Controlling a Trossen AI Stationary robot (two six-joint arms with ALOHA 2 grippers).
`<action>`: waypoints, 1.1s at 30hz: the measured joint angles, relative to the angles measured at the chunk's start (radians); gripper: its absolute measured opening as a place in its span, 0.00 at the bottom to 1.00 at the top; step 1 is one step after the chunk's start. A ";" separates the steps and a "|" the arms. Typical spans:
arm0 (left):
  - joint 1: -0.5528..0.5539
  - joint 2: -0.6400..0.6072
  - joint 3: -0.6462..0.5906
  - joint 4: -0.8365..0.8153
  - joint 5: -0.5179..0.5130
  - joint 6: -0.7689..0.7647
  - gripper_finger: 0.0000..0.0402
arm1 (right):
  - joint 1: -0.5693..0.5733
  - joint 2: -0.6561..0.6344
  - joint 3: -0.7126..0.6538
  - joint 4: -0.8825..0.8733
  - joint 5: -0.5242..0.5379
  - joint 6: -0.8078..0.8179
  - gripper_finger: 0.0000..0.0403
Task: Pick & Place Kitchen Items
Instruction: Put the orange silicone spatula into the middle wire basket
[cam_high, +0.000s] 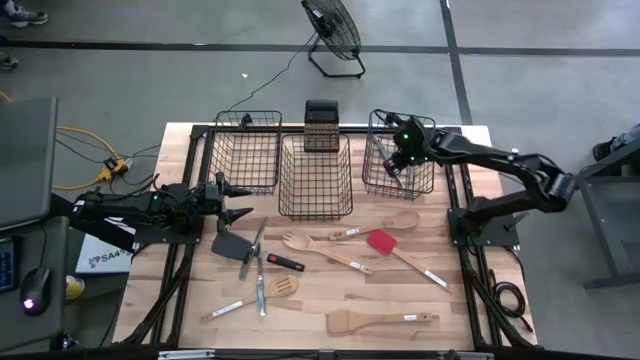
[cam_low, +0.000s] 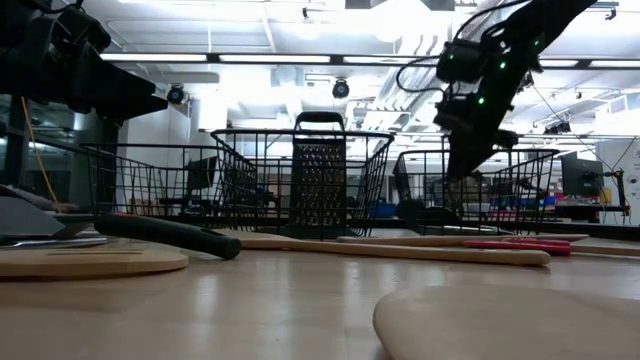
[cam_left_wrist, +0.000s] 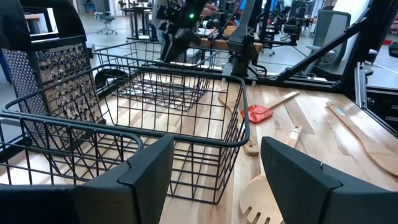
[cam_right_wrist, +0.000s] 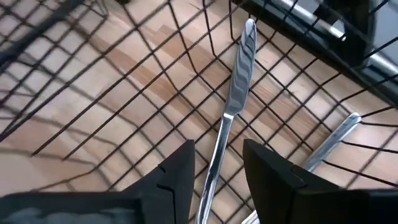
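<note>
Right gripper (cam_high: 392, 165) is positioned inside the right-hand black wire basket (cam_high: 425, 186) at the back of the pale wooden table (cam_high: 460, 300). In the right wrist view its fingers stand partly apart, one on either side of the handle of a silver metal table knife (cam_right_wrist: 233, 102); contact with the knife cannot be confirmed. The knife lies on the basket's wire floor, and a second silver metal handle (cam_right_wrist: 333, 140) lies beside it in the same basket.

Left gripper (cam_high: 238, 200) is held high over the table just in front of the left-hand black wire basket (cam_high: 243, 160). Its jaws are wide apart and hold nothing.

The centre black wire basket (cam_high: 315, 180) has a dark box grater (cam_high: 321, 125) standing behind it.

Utensils on the open table:
- black flat spatula (cam_high: 230, 245), just in front of the left gripper;
- metal tongs (cam_high: 252, 250), touching that spatula;
- pale wooden fork (cam_high: 325, 250);
- pale wooden spoon (cam_high: 385, 224);
- red spatula with pale handle (cam_high: 403, 256);
- pale slotted wooden spatula (cam_high: 255, 297);
- silver metal piece (cam_high: 261, 292), crossing it;
- pale wooden flat turner (cam_high: 380, 321), nearest the front edge.
</note>
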 joint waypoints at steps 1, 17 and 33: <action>0.000 0.000 0.000 0.000 0.000 0.000 0.59 | 0.007 -0.016 0.000 -0.004 0.002 -0.004 0.32; 0.000 0.000 0.000 0.000 0.000 0.000 0.59 | 0.275 -0.212 0.001 -0.021 0.019 -0.272 0.32; 0.000 0.000 0.000 0.000 0.000 0.000 0.59 | 0.556 -0.351 -0.164 0.171 -0.112 -0.405 0.32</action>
